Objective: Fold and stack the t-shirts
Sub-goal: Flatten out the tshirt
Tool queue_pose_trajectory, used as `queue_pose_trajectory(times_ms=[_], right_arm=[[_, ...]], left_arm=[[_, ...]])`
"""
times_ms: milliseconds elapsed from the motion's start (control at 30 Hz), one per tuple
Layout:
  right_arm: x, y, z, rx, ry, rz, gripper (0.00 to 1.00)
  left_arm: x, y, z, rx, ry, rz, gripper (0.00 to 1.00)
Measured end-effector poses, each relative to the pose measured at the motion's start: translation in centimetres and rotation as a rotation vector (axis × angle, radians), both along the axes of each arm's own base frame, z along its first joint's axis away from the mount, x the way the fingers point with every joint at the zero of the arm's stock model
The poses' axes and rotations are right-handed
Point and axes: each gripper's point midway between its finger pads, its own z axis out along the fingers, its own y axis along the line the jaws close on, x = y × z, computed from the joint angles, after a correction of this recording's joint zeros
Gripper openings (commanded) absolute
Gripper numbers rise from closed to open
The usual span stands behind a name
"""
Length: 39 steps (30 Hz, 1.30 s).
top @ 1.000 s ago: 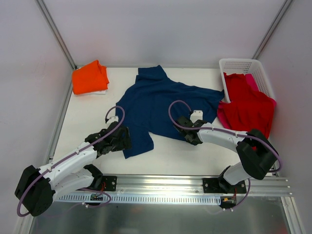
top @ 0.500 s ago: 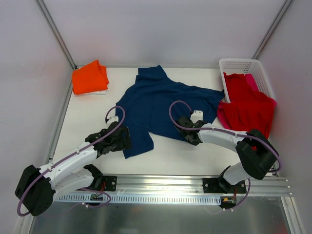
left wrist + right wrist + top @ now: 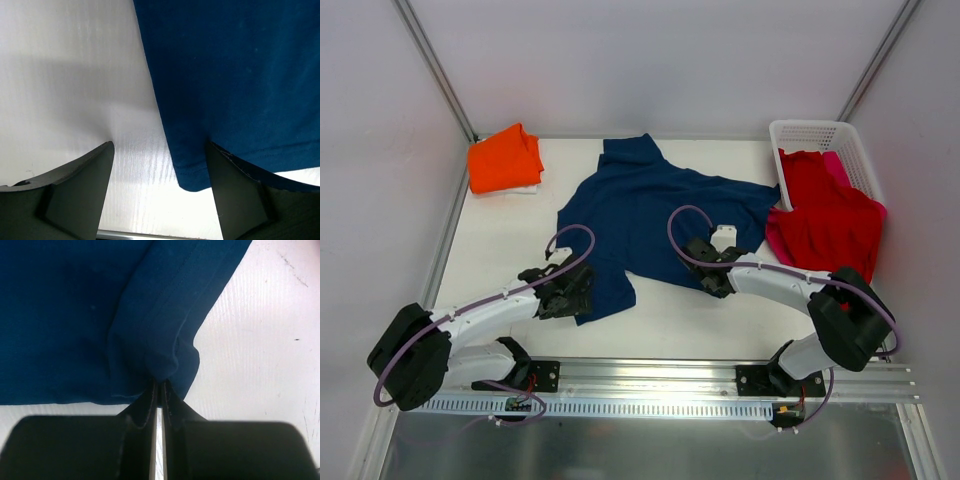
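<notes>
Navy shirt [image 3: 650, 215] pinched, fold not begun

Orange shirt [image 3: 504, 158] sits folded at the far-left corner, looks like one done. Navy shirt lies spread and rumpled mid-table. Red shirt [image 3: 825, 215] spills out of the basket [image 3: 810, 130], untouched. Right gripper [image 3: 159, 385] is clenched on a bunched bit of the navy shirt's near hem. Left gripper [image 3: 159, 147] is released, jaws astride the near-left hem corner. Versus a second ago: left arm has stretched lower toward that corner, and the right jaws have closed on cloth.

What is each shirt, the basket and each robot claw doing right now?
navy t-shirt: unfolded, spread out.
orange t-shirt: folded, far left corner.
basket: upright.
red t-shirt: unfolded, spilling over the basket's side.
left gripper: open over the navy corner.
right gripper: shut on the navy hem.
</notes>
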Motion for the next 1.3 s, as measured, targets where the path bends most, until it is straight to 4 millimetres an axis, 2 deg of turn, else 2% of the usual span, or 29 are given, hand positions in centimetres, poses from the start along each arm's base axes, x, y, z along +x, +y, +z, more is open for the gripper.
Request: queue_pose_trajectory(times_ms=[100,200,267,300,500,533,633,933,1033,1133,1200,1300], right_arm=[[0.1,0.1,0.1,0.004,-0.005,0.002,0.01],[0.1,0.1,0.2,0.005,-0.007,0.004,0.01],[0.1,0.1,0.2,0.005,-0.007,0.004,0.01],[0.1,0.1,0.2,0.005,-0.006,0.005,0.0],[0.1,0.1,0.2,0.005,-0.006,0.005,0.01],[0.1,0.1,0.2,0.004,-0.007,0.005,0.01],[0.1,0.1,0.2,0.004,-0.006,0.006,0.01],[0.0,-0.1,0.3,-0.006,-0.003,0.011,0.0],[-0.2,-0.8,1.3,-0.03,-0.002,0.024,0.01],[0.2,-0.7,4.8,-0.005,-0.06,0.047,0.0],[1.0,-0.3,9.3,0.06,-0.153,0.066,0.01],[1.7,-0.2,17.0,0.168,-0.316,0.088,0.01]], left_arm=[[0.1,-0.2,0.0,0.006,-0.004,0.008,0.7],[0.2,-0.4,0.0,0.004,-0.009,0.009,0.59],[0.3,-0.5,0.0,0.0,-0.012,0.01,0.55],[0.4,-0.6,0.0,-0.001,-0.014,0.009,0.48],[0.9,-1.1,0.0,-0.017,-0.03,0.007,0.23],[1.0,-1.1,0.0,-0.021,-0.033,0.008,0.14],[1.3,-1.6,0.0,-0.038,-0.041,0.006,0.0],[1.5,-2.2,0.6,-0.074,-0.055,-0.007,0.0],[2.0,-2.9,3.4,-0.135,-0.126,-0.029,0.0],[3.5,-4.0,8.6,-0.209,-0.245,-0.067,0.0],[4.7,-4.9,13.7,-0.276,-0.359,-0.105,0.0],[5.4,-5.3,20.6,-0.351,-0.516,-0.16,0.0]])
